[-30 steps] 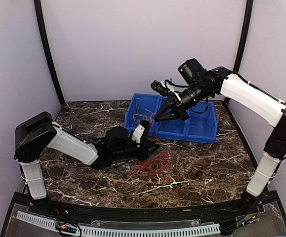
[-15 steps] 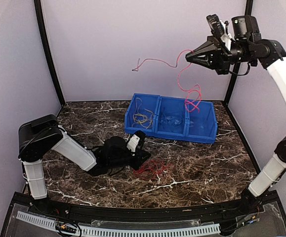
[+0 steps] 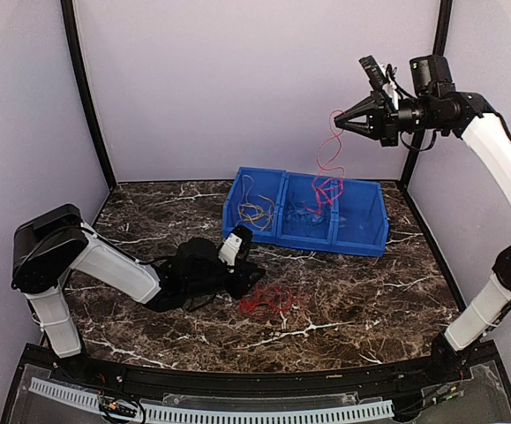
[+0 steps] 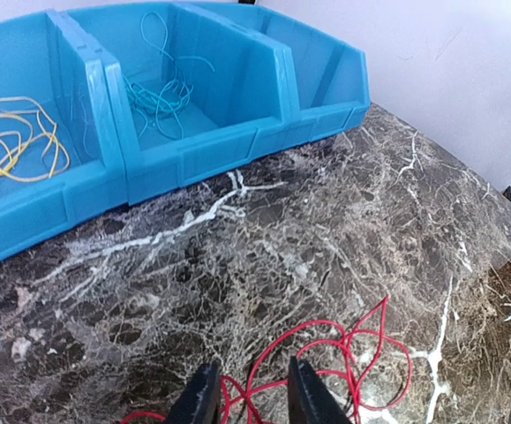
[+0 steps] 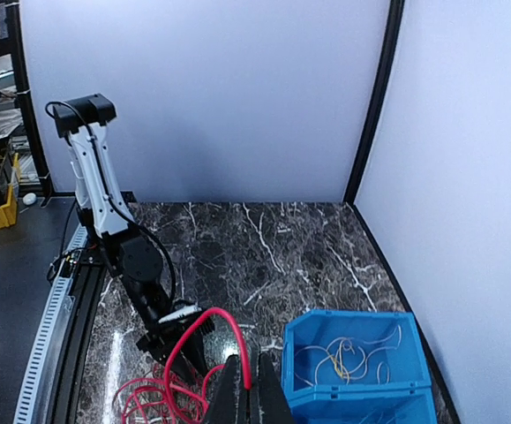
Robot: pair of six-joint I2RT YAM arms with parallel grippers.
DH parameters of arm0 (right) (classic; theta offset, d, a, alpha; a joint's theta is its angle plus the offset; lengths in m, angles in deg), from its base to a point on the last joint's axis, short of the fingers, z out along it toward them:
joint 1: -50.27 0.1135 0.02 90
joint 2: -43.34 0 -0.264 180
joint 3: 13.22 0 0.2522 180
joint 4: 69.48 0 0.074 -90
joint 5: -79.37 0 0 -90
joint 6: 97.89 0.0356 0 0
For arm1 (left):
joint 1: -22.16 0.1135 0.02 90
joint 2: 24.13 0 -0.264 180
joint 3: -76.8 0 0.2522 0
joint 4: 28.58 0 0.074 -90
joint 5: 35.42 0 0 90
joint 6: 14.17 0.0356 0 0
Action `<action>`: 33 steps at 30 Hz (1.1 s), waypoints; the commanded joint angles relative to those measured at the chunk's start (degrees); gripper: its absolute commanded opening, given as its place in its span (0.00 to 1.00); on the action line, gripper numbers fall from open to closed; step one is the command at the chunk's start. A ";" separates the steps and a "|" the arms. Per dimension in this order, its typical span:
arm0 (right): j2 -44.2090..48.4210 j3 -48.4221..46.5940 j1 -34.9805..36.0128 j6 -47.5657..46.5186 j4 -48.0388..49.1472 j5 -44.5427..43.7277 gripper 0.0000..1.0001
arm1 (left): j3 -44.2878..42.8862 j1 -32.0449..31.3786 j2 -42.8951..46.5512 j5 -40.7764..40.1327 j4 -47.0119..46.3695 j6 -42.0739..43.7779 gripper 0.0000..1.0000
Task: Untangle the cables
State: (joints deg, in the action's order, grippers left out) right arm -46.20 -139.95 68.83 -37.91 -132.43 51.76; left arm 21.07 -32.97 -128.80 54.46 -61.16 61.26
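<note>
Over the bench [image 3: 370,300] and the blue bin [image 3: 326,240], the red cable [image 5: 209,312] that was flung out leftward a moment ago now hangs straight down to the bin. The right claw [image 3: 341,122], high above, is clamped on the cable's top end. The left claw [image 4: 251,389], fingers apart, hovers above the edge of the red tangle [image 3: 268,299] on the bench.

Holds a red wire [image 5: 242,340] pinched tight in the right gripper [image 5: 247,371], with a loop curling up from the fingers. Looks down on a dark marble table [image 5: 264,247], with a heap of red wires [image 5: 149,399] on the near side and a blue bin [image 5: 361,393] on the far side, thin yellow wires [image 5: 348,353] inside it. Sees the left arm [image 5: 101,190] over on the left, with the left gripper [image 5: 174,340] low by the red heap.
</note>
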 commanded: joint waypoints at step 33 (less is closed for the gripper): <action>-4.50 29.53 -19.70 14.28 27.66 -27.88 0.00 | -6.54 0.06 12.77 0.03 10.20 -0.78 0.46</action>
State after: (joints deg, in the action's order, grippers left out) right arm -48.47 -111.82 50.82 -25.87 -108.26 29.47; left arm 16.67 -32.97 -117.85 54.49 -51.35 60.04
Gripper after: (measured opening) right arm 0.018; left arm 0.463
